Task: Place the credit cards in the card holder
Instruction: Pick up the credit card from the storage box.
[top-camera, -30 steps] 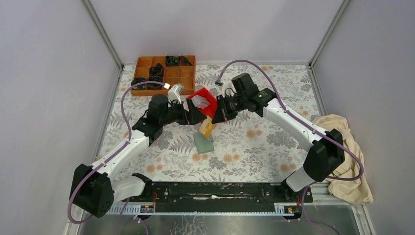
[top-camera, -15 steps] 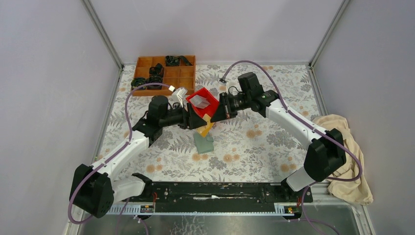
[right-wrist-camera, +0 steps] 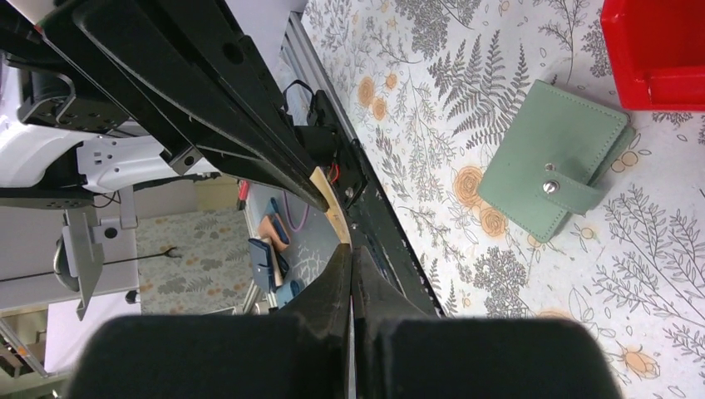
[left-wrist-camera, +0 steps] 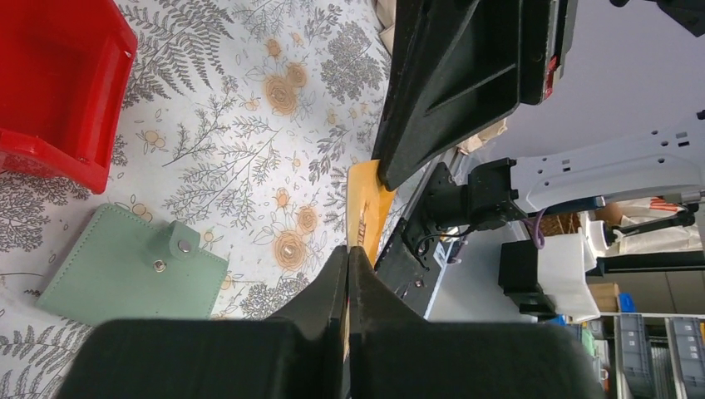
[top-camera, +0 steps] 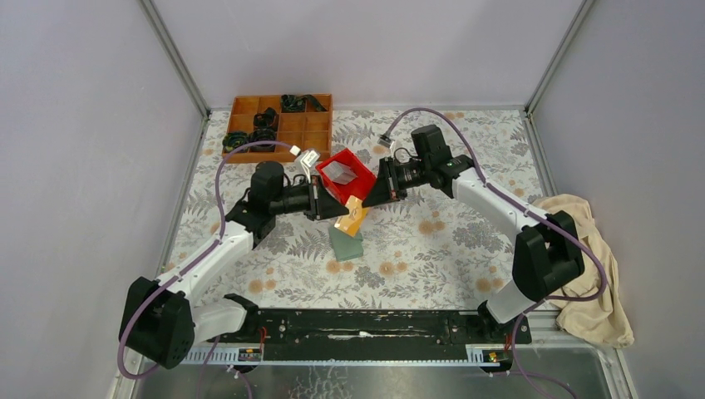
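We judge this to be a mid-air hand-over. The left end effector (left-wrist-camera: pixel 347 253) is clamped on one end of the yellow card (left-wrist-camera: pixel 366 208), and the right end effector (right-wrist-camera: pixel 351 253) pinches the same card from the other side, so both grip it at once. To do this well, we would keep the left arm quiet and avoid any pull or twist while both grips are on, since that could bow the thin plastic or flick it loose. Only one side should let go, slowly, once the other's hold is sure. The holder (top-camera: pixel 346 243) lies folded shut on the counter (top-camera: pixel 449 249), just below the card and apart from it, in front of the red bin (top-camera: pixel 362 173). We reckon it must be opened before any card goes in, so one arm needs freeing. As for pose, the left arm reaches forward and inward from its base, forearm low, fingers nearly level and pointing right. The right arm mirrors it, elbow out, fingers pointing left, the tips meeting above the holder.
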You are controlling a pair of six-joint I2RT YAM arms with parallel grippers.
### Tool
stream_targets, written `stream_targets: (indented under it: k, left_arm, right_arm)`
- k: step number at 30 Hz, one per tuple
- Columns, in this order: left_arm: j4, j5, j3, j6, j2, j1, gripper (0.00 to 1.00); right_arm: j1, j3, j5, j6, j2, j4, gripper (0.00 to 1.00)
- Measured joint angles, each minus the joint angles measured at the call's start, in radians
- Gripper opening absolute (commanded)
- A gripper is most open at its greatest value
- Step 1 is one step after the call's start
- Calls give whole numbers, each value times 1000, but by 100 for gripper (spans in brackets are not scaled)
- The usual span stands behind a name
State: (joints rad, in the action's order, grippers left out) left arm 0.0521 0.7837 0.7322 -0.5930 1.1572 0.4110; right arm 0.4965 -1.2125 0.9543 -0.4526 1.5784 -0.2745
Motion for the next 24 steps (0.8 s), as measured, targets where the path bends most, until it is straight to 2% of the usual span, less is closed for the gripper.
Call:
stream_targets:
  k: [2,7,9,12,18,24]
  left_arm:
    - [17,11,-9,-13,3,-7,0]
    - [53,29,-17,-40,24,-30,0]
    - [58,22,-18,-46,31,-32,0]
    - [58,-27,-27,-56,34,-31,0]
    - [48,-238,-89,-123,25,-33,0]
    - [63,-365,-169,-230,-13,-34,0]
  right_arm:
    - [-4,0,17,-10,10,14,3]
    - [-11,0,32,-29,32,51,31]
    - [-11,0,9,-27,39,56,37]
    - [-11,-5,-57,-4,40,41,39]
    - [-9,-13,-233,53,34,-23,41]
    - [6,46,-288,47,2,-4,41]
